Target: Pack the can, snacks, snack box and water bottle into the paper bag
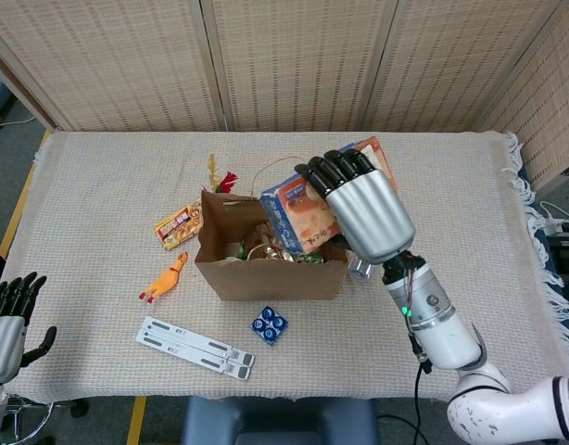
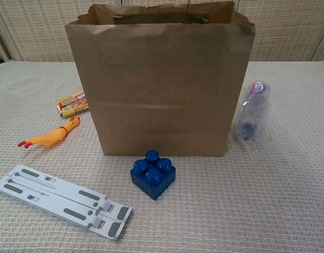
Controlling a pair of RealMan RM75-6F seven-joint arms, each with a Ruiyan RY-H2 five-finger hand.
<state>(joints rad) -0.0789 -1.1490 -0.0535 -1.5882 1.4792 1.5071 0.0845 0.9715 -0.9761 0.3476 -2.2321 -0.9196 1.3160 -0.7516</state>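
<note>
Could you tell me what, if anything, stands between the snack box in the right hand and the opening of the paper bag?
Nothing visible does. The right hand holds the snack box over the open top of the paper bag, which already holds some snacks.

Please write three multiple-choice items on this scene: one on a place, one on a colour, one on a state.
1. Where is the bottle?
A. in the bag
B. lying right of the bag
C. on the brick

2. What colour is the brick?
A. red
B. green
C. blue

3. What is the right robot hand doing?
A. gripping the snack box above the bag
B. resting open on the table
C. holding the bottle

Answers:
B, it lies on the cloth beside the bag.
C, its studs are blue.
A, its fingers wrap the snack box over the bag's mouth.
</note>
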